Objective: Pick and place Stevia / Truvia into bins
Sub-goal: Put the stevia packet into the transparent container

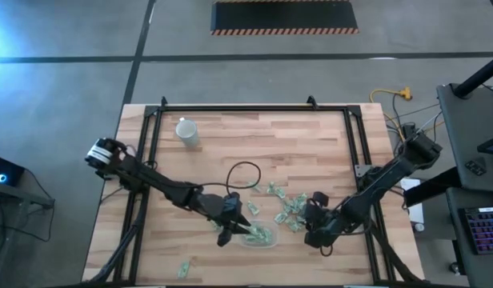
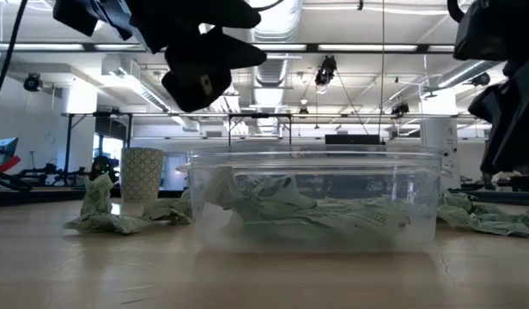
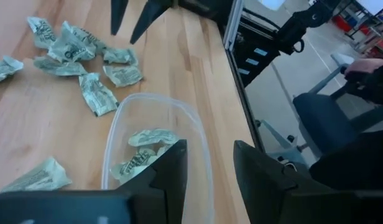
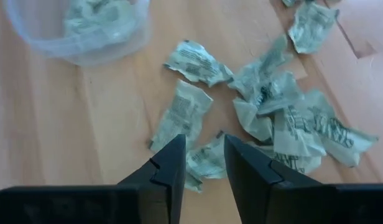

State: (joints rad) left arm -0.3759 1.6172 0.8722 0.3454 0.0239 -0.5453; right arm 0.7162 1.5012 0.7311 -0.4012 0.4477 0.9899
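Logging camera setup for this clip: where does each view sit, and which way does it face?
High: overhead, straight down on the table; both arms, cup.
Low: table height, level through the clear bin into the room; arms hang above.
Left wrist: over the bin; left hand open above it.
Right wrist: over loose sachets; right hand open.
Shared: every view shows the bin.

An industrial lab: concrete floor (image 1: 62,32), hazard-striped mat (image 1: 284,16), exposed ceiling ducts (image 2: 273,26), wooden workbench (image 1: 230,144)
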